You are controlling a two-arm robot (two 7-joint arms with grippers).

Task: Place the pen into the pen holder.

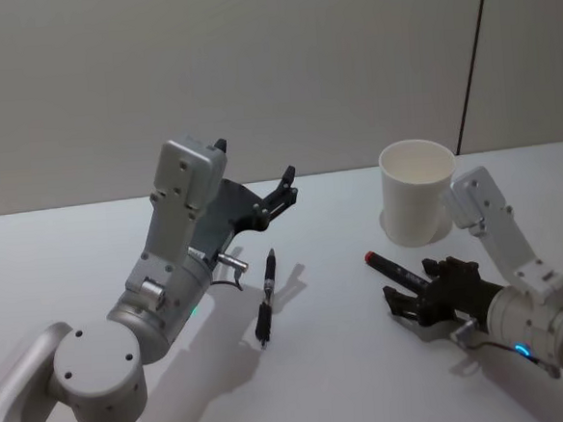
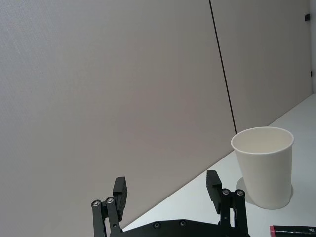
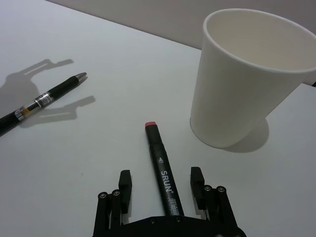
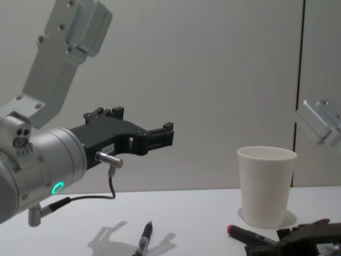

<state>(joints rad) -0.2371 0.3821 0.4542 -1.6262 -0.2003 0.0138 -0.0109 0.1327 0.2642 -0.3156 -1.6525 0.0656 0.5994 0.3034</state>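
Observation:
A black ballpoint pen (image 1: 266, 299) (image 3: 45, 98) (image 4: 144, 239) lies on the white table, in front of my left arm. A black marker with a red end (image 1: 394, 268) (image 3: 162, 171) (image 4: 246, 235) lies near the white paper cup, the pen holder (image 1: 416, 191) (image 3: 243, 84) (image 4: 265, 184) (image 2: 263, 166), which stands upright at the back right. My right gripper (image 1: 412, 285) (image 3: 161, 183) (image 4: 290, 238) is down at the table, open, with a finger on either side of the marker's rear half. Raised above the table, my left gripper (image 1: 287, 185) (image 2: 167, 190) (image 4: 169, 135) is open and holds nothing.
The table (image 1: 350, 361) is a plain white surface that ends at a grey wall with a dark vertical seam (image 1: 472, 58) behind the cup. Bare table lies between the pen and the marker.

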